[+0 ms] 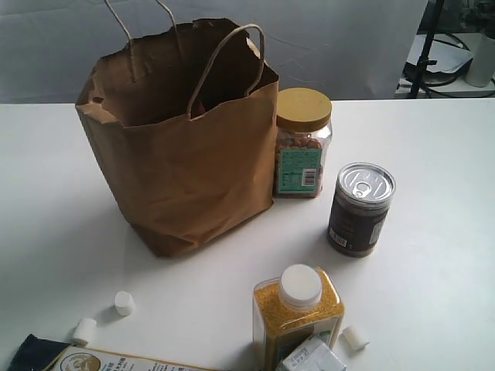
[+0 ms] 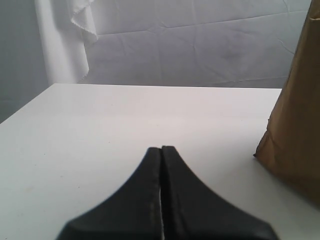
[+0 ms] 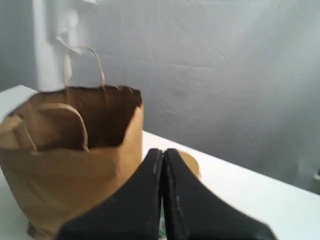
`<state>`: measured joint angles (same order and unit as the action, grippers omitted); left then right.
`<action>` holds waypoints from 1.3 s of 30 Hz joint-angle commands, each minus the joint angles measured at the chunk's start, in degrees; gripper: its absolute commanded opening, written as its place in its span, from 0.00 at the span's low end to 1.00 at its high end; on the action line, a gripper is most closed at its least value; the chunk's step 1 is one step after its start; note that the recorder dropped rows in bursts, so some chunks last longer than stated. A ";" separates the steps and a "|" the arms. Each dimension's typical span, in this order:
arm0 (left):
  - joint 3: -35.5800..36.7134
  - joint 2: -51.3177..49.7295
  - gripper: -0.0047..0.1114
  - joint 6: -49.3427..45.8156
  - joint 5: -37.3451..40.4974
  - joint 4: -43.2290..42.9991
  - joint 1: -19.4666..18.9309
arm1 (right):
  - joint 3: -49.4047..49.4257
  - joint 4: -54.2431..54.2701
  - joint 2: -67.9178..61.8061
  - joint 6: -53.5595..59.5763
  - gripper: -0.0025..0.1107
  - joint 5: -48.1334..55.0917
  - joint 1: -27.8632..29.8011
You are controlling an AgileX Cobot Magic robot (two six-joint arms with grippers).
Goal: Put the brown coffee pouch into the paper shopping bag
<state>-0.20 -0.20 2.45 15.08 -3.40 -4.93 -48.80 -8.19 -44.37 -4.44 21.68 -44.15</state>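
The paper shopping bag (image 1: 182, 147) stands open and upright at the left middle of the white table, its cord handles raised. Inside its mouth, behind the front handle, a small reddish patch (image 1: 198, 108) shows; I cannot tell what it is. No brown coffee pouch shows clearly in any view. Neither gripper appears in the exterior view. My left gripper (image 2: 161, 148) is shut with nothing in it, well above bare table, the bag's corner (image 2: 295, 135) off to one side. My right gripper (image 3: 163, 150) is also shut and empty, hanging in front of the bag (image 3: 75, 165).
Right of the bag stand a nut jar with a yellow lid (image 1: 303, 143) and a dark can (image 1: 360, 207). At the front are a yellow-grain bottle (image 1: 298, 313), a small carton (image 1: 313, 357), a dark-blue-and-beige flat package (image 1: 100, 359) and white cylinders (image 1: 124, 303).
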 commanded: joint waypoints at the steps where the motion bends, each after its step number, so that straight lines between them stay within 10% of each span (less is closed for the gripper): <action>1: 0.20 0.20 0.04 0.16 -0.25 -0.26 -0.21 | 13.95 4.71 10.20 6.90 0.02 -4.21 8.45; 18: 0.20 0.20 0.04 0.16 -0.25 -0.26 -0.21 | 47.03 13.60 37.97 14.15 0.02 -17.27 18.69; 39: 0.20 0.20 0.04 0.16 -0.11 -0.26 -0.21 | 48.80 10.77 44.37 4.83 0.02 -14.03 24.27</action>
<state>-0.20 -0.20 2.45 15.08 -3.40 -4.93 -0.21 2.93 -0.38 1.08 7.62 -20.04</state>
